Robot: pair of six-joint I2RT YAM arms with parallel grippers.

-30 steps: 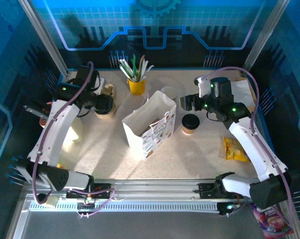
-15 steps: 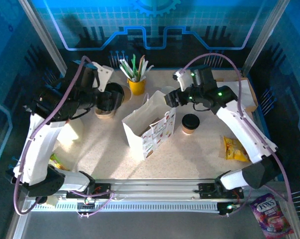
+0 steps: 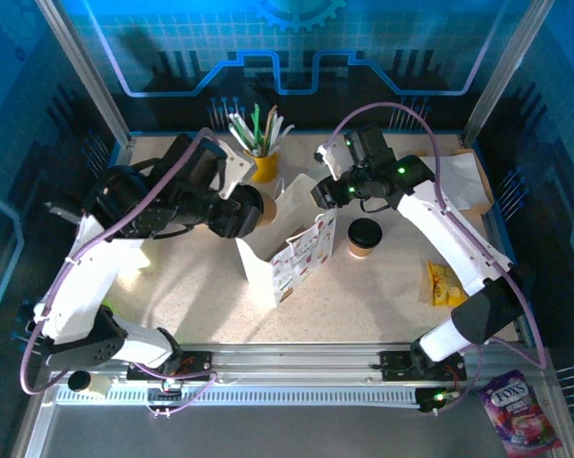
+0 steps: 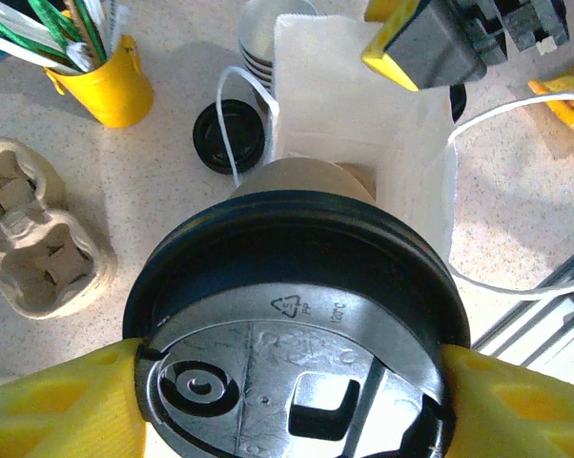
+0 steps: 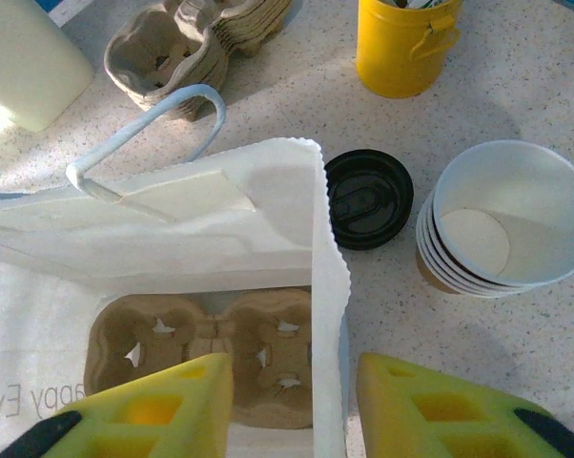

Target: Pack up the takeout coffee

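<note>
Tabletop (image 3: 382, 286): right claw (image 5: 292, 382) apparently straddles bag rim (image 5: 320, 229).

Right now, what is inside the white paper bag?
A brown pulp cup carrier lies on the floor of the white paper bag; the sockets that show hold no cup. The right gripper covers the carrier's lower edge.

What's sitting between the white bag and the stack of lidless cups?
A loose black lid lies flat between the bag and the cup stack, in the right wrist view.
</note>
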